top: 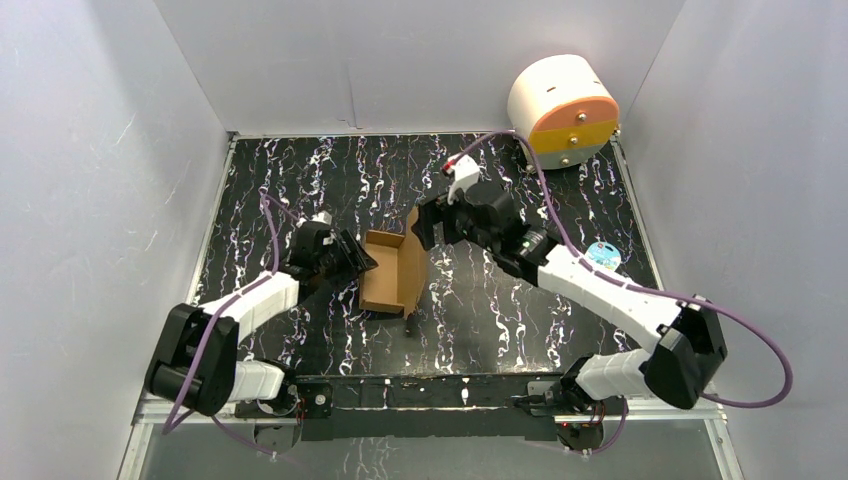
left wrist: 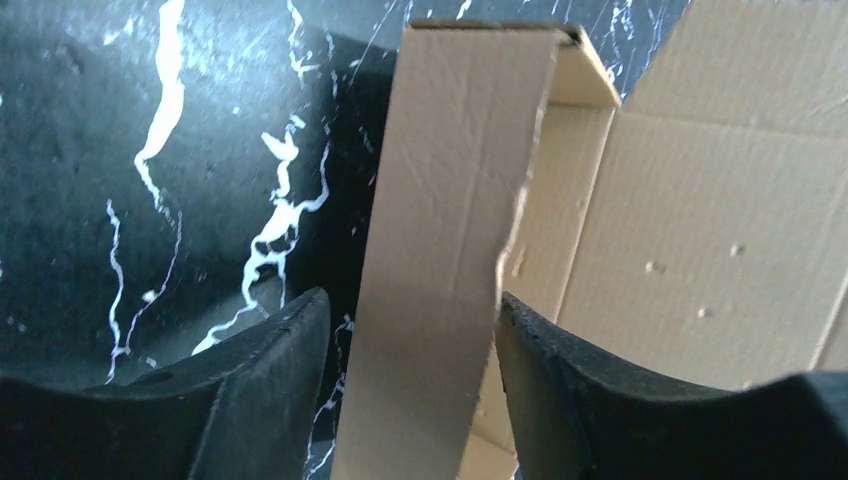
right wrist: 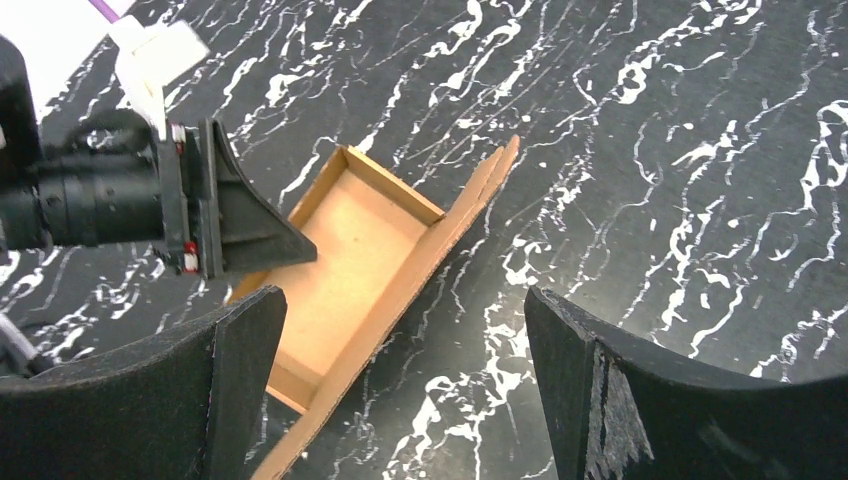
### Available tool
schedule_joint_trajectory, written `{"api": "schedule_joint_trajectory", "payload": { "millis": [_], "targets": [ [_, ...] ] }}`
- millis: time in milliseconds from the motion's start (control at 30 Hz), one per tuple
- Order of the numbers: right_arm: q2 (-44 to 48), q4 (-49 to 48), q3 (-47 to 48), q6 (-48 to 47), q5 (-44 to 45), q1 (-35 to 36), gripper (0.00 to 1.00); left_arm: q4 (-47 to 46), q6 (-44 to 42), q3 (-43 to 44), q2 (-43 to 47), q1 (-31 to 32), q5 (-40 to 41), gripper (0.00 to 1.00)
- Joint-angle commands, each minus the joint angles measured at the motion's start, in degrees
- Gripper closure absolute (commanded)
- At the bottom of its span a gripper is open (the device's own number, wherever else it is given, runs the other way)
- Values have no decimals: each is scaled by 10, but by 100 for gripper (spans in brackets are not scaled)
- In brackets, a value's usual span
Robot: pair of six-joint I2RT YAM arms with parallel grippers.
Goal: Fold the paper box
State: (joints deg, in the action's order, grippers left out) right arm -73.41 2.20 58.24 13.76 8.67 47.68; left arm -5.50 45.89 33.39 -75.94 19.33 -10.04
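Note:
The paper box (top: 385, 275) is a small open brown cardboard tray at the table's middle, with a taller flap (top: 415, 262) standing along its right side. My left gripper (top: 358, 262) straddles the box's left wall (left wrist: 450, 200). Its jaws are open: the left finger (left wrist: 270, 370) stands clear of the cardboard, and the right finger (left wrist: 570, 380) sits inside the box against the wall. My right gripper (top: 425, 225) hovers wide open at the flap's far end, holding nothing. In the right wrist view, the box (right wrist: 350, 260) lies below and to the left of that gripper (right wrist: 405, 295).
A white cylinder (top: 563, 110) with an orange-and-yellow face stands at the back right corner. A small blue round object (top: 603, 253) shows beside the right forearm. White walls enclose the black marbled table (top: 300, 180) on three sides.

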Motion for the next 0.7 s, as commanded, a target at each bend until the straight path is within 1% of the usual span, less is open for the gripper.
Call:
{"api": "schedule_joint_trajectory", "payload": {
  "millis": [0, 133, 200, 300, 567, 667],
  "targets": [
    [-50, 106, 99, 31, -33, -1, 1, 25, 9, -13, 57, -3, 18, 38],
    [-108, 182, 178, 46, -50, 7, 1, 65, 2, -19, 97, -4, 47, 33],
    [-131, 214, 207, 47, -32, 20, 2, 81, 0, -26, 120, -4, 59, 32],
    [-163, 249, 246, 48, -11, 43, 5, 93, 5, -40, 151, -4, 60, 32],
    [-231, 281, 335, 60, 16, 103, 6, 106, 32, -94, 223, -4, 81, 31],
    [-258, 302, 372, 65, 37, 117, 6, 95, 40, -113, 232, -4, 67, 31]
  ]
}}
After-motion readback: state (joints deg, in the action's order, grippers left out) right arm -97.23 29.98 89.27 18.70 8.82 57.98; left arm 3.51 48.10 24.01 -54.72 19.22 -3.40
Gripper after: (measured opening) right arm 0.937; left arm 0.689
